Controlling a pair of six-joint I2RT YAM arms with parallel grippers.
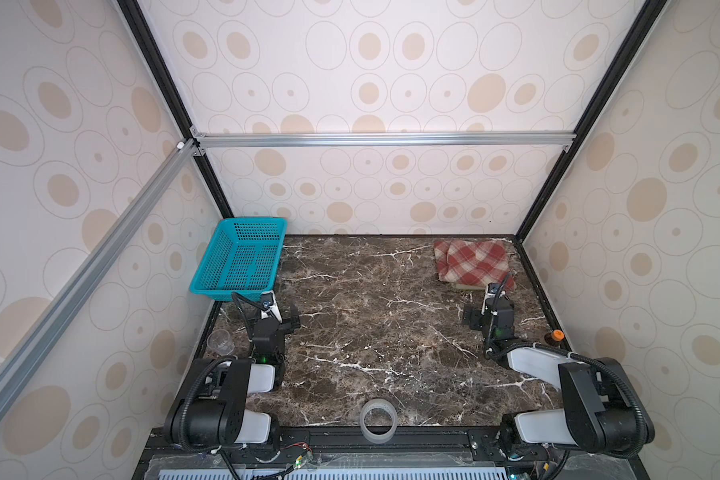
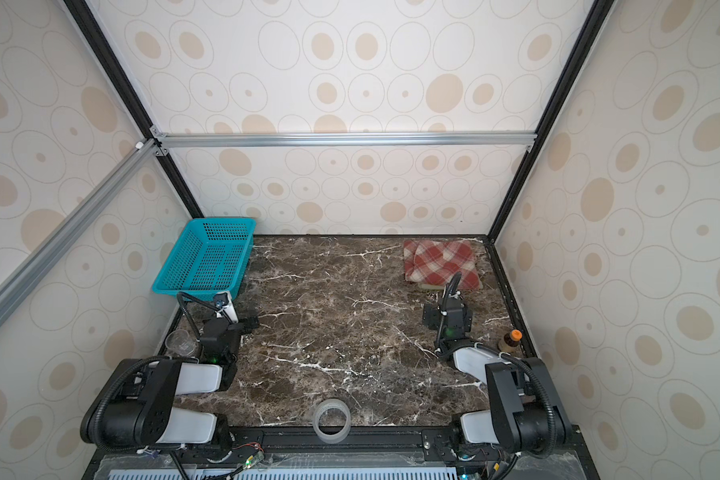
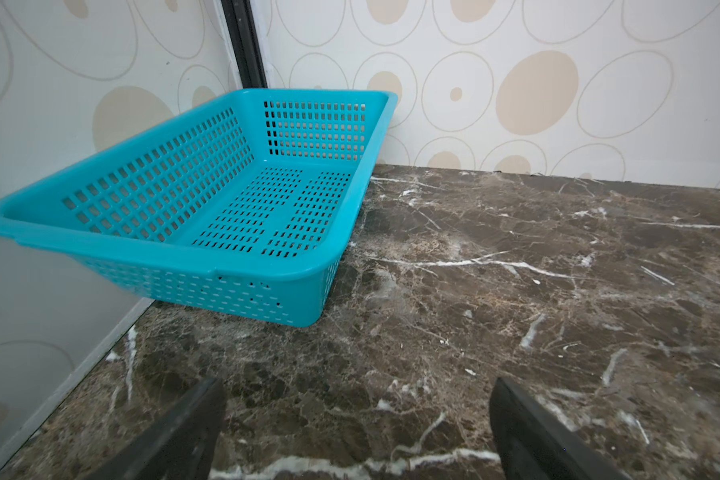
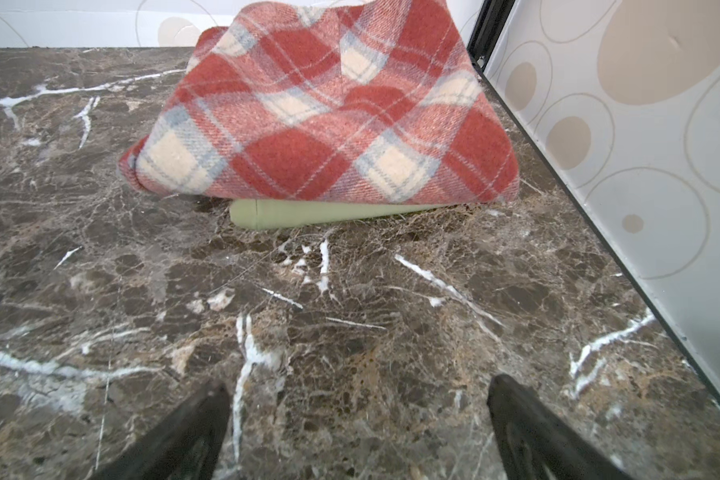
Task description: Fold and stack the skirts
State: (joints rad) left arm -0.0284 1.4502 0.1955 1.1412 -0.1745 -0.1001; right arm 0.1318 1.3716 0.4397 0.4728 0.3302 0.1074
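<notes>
Soft, thick plaid skirt point(image 4: 329, 112) overlies the thin, limp olive-green skirt point(image 4: 308, 214), upper centre; I'd pinch its lower folded edge. Empty, jaws wide: left gripper point(image 3: 358, 432), right gripper point(image 4: 358, 428).

Robot test booth: patterned wall panels point(image 1: 391, 62), aluminium framing point(image 1: 383, 139), marble-look tabletop point(image 1: 371, 324).

A teal basket point(image 1: 217, 253) is seen tilted at the worktop's point(image 1: 371, 332) far-left corner; a tape roll point(image 1: 378, 436) is laid at its near edge.

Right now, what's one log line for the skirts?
woolly red-and-cream plaid skirt: folded, atop thin olive-green skirt | left end effector: open, empty | right end effector: open, empty
</notes>
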